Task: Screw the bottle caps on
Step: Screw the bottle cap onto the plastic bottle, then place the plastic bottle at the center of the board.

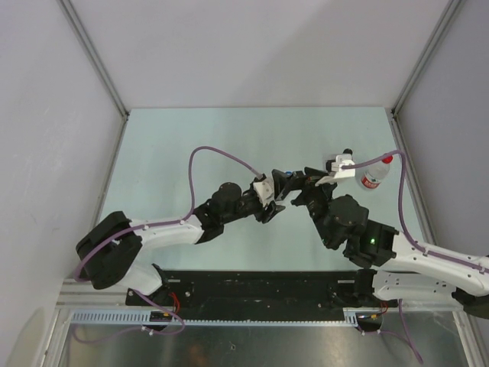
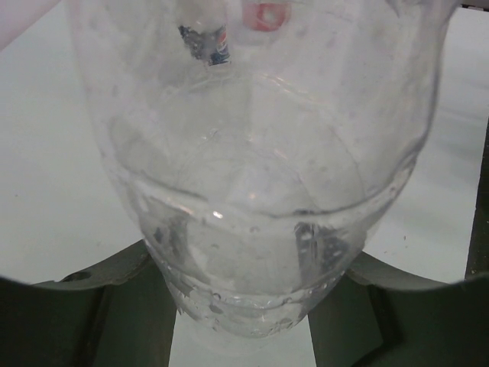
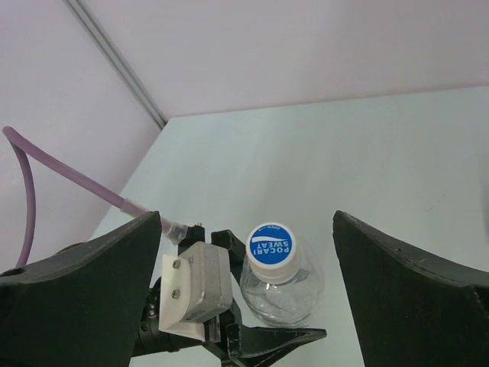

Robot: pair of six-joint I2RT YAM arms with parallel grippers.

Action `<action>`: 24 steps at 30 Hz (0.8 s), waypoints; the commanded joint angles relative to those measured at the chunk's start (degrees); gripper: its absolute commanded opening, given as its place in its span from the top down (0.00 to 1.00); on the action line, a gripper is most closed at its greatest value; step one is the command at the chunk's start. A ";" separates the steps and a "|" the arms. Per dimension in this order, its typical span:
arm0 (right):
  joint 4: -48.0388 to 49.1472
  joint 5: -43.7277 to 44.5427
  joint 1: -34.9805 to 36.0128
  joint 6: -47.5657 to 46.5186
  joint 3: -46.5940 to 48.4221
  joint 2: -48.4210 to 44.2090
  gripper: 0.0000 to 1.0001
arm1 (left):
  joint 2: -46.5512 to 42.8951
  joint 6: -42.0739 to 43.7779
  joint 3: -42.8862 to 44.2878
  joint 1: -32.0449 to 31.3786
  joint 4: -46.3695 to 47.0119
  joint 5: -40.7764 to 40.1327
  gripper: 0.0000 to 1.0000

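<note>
At lower centre of the right wrist view, one blue cap (image 3: 272,243) reads "POCARI SWEAT" in white and sits on the neck of a clear bottle (image 3: 284,294). The left gripper (image 2: 244,302) is clamped on that bottle's body. The right gripper (image 3: 244,218) stands wide apart, with the cap between its fingers, touching neither. At right in the top view stands a second bottle (image 1: 373,177) with a red cap (image 1: 387,160) and a red-and-white label, its writing unreadable.

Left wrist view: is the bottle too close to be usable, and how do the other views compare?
Left wrist: clear bottle fills the frame, soft, warping the background, small glints on the plastic. Right wrist: sharp, blue cap lettering readable, no glare. Top external: even light, faint shadows.
</note>
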 commanded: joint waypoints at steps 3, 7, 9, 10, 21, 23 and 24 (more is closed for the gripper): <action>-5.90 0.97 0.01 1.99 0.16 -0.23 0.03 | -1.60 0.71 0.16 -0.29 3.15 1.50 0.57; -9.71 1.20 -0.53 5.74 0.16 0.29 0.08 | -1.76 1.19 0.12 -0.30 3.15 1.04 0.57; -10.27 1.02 -1.38 6.78 0.16 0.52 0.11 | -1.85 1.06 0.04 -0.30 3.15 1.64 0.57; -10.45 0.35 -1.82 7.21 0.16 0.63 0.13 | -1.91 0.86 0.08 -0.36 3.15 2.03 0.57; -10.24 -7.52 -6.33 9.55 0.16 2.12 0.53 | -2.85 1.01 0.18 -0.42 3.16 3.80 0.47; -9.98 -7.58 -6.43 8.90 0.16 2.03 0.67 | -3.24 0.86 0.43 -0.40 3.16 2.96 0.31; -9.91 -7.34 -6.55 8.18 0.16 2.09 0.71 | -3.49 0.54 0.71 -0.37 3.15 2.74 0.16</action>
